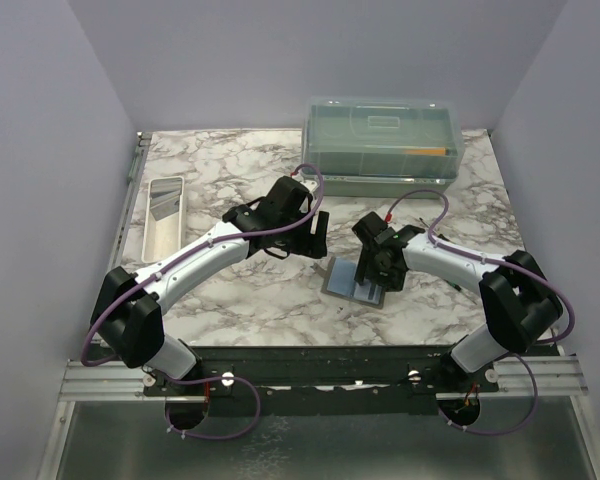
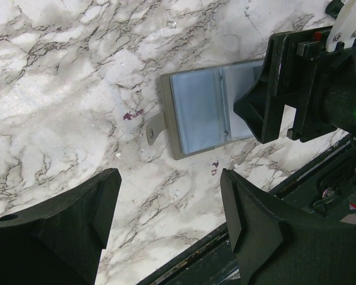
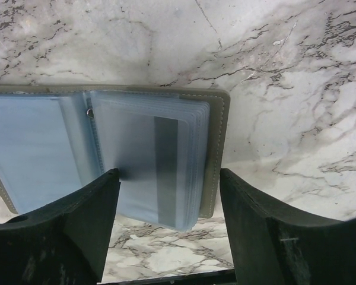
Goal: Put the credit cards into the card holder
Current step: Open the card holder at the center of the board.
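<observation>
Both end effectors are spread and pinch nothing. The left end effector [image 2: 169,178] hangs over bare bench [image 2: 77,89] just beside the card holder [image 2: 204,110], and the right end effector [image 3: 166,181] straddles its fanned clear sleeves [image 3: 142,154]. The holder lies open and flat near the bench's front edge. I judge it light and floppy, with slick sleeves, and liable to slide on the marble. The stiffer olive cover rim looks the safest place to hold or pin it.

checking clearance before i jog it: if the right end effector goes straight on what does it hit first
Probably the card holder: it lies open ahead of the right end effector, its clear sleeves between the open fingers. Depth is unclear.
</observation>
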Robot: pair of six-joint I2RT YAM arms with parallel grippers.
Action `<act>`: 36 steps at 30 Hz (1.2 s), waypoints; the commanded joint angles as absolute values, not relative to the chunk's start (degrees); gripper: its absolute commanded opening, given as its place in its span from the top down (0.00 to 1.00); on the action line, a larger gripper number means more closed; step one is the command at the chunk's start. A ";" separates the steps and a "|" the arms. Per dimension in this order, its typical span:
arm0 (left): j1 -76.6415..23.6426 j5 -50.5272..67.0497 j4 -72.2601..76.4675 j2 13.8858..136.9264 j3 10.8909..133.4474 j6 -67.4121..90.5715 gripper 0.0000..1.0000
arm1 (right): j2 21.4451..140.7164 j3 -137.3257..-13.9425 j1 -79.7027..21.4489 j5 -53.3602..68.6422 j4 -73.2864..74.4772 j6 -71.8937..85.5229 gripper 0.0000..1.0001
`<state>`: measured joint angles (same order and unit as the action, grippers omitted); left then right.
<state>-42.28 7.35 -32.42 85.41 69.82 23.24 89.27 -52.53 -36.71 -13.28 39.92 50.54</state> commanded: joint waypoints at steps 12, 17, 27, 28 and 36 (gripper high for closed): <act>-42.29 6.59 -31.61 84.80 69.07 23.03 0.25 | 87.78 -51.46 -37.00 -14.19 39.55 49.97 0.50; -42.29 6.76 -31.55 84.89 69.08 23.03 0.25 | 87.70 -51.79 -37.00 -14.41 40.00 49.80 0.51; -42.28 6.85 -31.12 85.19 68.91 23.12 0.25 | 88.12 -55.42 -37.97 -13.97 42.58 48.22 0.21; -42.32 6.86 -31.05 85.25 68.84 23.14 0.25 | 88.72 -55.64 -37.97 -13.91 42.61 48.09 0.21; -42.31 6.77 -31.03 84.82 68.47 23.06 0.25 | 92.08 -55.91 -38.05 -14.19 43.06 48.77 0.22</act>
<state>-42.28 7.35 -31.86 85.41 69.17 23.27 90.50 -55.27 -37.56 -13.26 41.10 48.51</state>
